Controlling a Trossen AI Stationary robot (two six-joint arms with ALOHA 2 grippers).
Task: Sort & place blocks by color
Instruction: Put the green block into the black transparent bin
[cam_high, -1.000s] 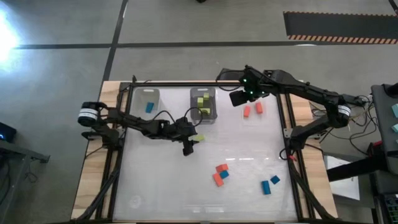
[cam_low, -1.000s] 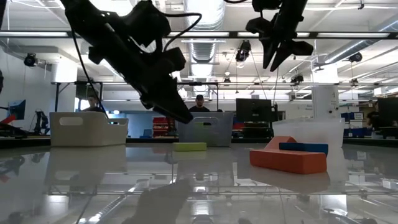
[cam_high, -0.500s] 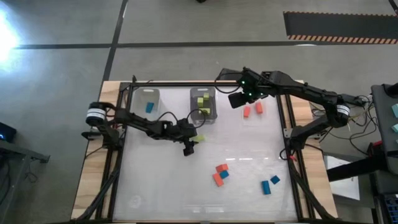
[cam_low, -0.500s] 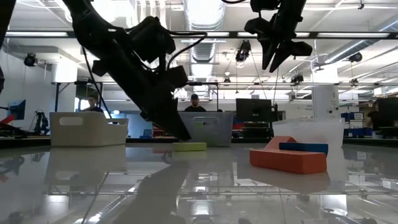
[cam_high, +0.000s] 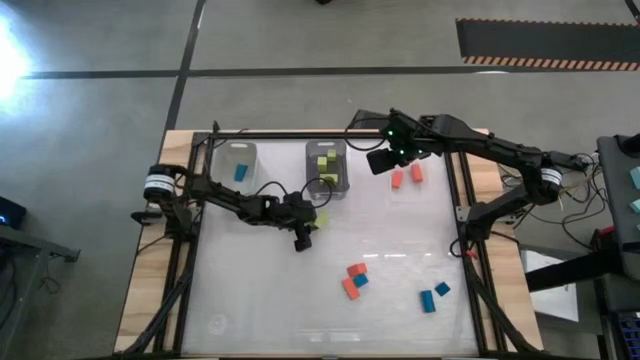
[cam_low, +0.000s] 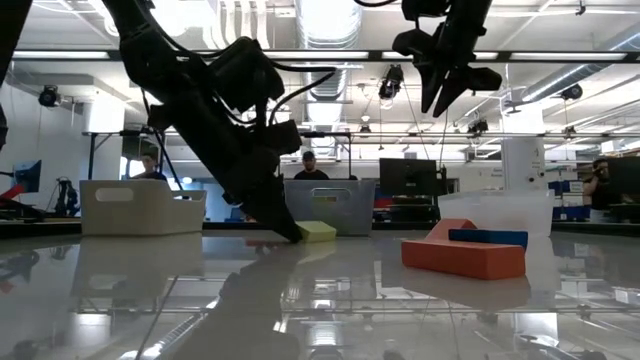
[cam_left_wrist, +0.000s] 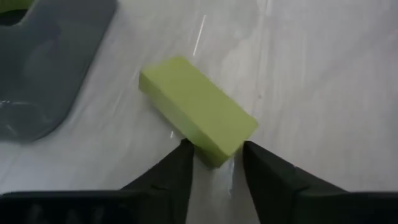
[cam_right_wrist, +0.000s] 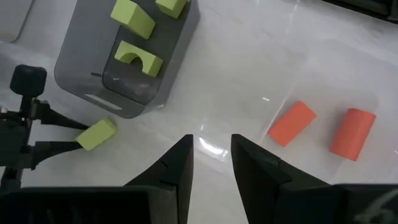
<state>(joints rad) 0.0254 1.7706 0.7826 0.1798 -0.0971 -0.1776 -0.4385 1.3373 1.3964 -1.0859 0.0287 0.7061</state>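
Observation:
A lime green block (cam_left_wrist: 196, 106) lies on the table just near of the bin that holds green blocks (cam_high: 327, 168). My left gripper (cam_left_wrist: 216, 155) is low at that block's end (cam_high: 318, 221), closing on it. My right gripper (cam_high: 385, 158) hangs high and open with nothing in it, between the green bin and two orange-red blocks (cam_right_wrist: 320, 127) at the far right. Another bin holds a blue block (cam_high: 239, 172). An orange-red and blue cluster (cam_high: 353, 281) and two blue blocks (cam_high: 433, 296) lie loose nearer the front. My left gripper has the lime block's end corner (cam_left_wrist: 208, 152) between its two fingertips. The fingers (cam_left_wrist: 180, 165) come slanting down from the table's left side and reach only that end. The rest of the block sticks out ahead of them, on or close to the table.
Three clear bins stand along the far edge: left (cam_high: 238, 165), middle (cam_high: 327, 185) and right (cam_low: 495, 212). Bare tabletop lies between the left gripper and the loose blocks at the front right. People and shelving show in the room beyond.
My left gripper has come down and a little forward onto the lime block. In the low view the block has shifted slightly right and now shows shorter and taller, so it has turned or tipped.

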